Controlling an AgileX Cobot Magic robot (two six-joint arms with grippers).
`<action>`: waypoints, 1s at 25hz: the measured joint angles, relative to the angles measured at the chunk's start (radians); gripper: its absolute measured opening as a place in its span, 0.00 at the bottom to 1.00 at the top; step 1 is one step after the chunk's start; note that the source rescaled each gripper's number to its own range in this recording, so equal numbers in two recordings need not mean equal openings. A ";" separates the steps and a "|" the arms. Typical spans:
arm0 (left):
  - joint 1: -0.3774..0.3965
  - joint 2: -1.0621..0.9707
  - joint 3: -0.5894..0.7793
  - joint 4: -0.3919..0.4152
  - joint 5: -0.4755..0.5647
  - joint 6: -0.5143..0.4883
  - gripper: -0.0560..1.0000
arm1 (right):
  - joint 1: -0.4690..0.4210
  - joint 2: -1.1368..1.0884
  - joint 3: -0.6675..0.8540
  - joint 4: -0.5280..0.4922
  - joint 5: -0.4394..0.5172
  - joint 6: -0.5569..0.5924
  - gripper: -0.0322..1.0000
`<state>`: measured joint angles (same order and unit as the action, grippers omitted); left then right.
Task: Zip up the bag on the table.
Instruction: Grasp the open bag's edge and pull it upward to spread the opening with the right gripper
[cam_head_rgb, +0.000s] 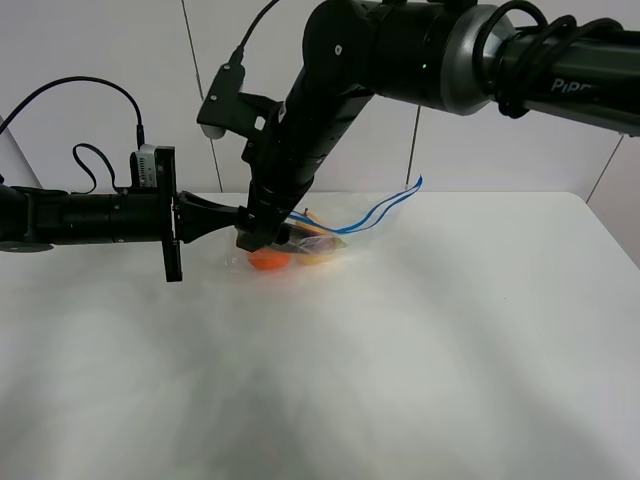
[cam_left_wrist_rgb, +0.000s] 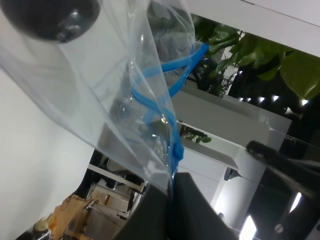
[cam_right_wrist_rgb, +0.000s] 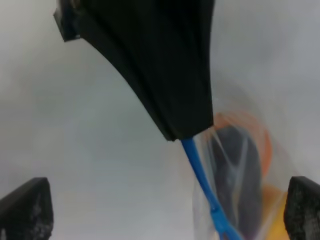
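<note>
Looking down from the high camera, I had my left gripper (cam_head_rgb: 232, 218) reaching in level from the left, jaws pressed together on the left end of the bag (cam_head_rgb: 335, 238). And there was the bag, lying on the white table (cam_head_rgb: 450, 330) toward the back edge, orange and yellow fruit (cam_head_rgb: 268, 260) showing through, its blue zipper strip (cam_head_rgb: 385, 208) arching up off the plastic. My right gripper (cam_head_rgb: 258, 238) hung steeply from above, just beside the left one's tip.

Over to my left wrist: my fingers (cam_left_wrist_rgb: 160, 215) were closed tight, pinching the blue strip and the crinkly clear plastic right at their tips, the film fanning away from them.

Now my right wrist: fingertips (cam_right_wrist_rgb: 25, 210) were spread wide, one at each side, gripping nothing. Between them sat the left gripper's black tip, clamped on the strip, with the dark eggplant (cam_right_wrist_rgb: 235, 170) and the fruit blurred just behind it.
</note>
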<state>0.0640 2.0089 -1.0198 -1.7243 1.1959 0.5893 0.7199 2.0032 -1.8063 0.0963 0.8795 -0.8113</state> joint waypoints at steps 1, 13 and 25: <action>0.000 0.000 0.000 0.000 0.000 -0.001 0.05 | 0.000 0.002 -0.001 -0.023 -0.019 0.003 1.00; 0.000 0.000 0.000 0.000 0.000 -0.004 0.05 | -0.033 0.064 -0.007 -0.057 -0.066 0.035 1.00; 0.000 0.000 0.000 0.000 0.000 -0.004 0.05 | -0.033 0.093 -0.007 -0.029 -0.088 0.035 0.63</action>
<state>0.0640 2.0089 -1.0198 -1.7243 1.1959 0.5855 0.6872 2.0966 -1.8131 0.0674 0.7913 -0.7759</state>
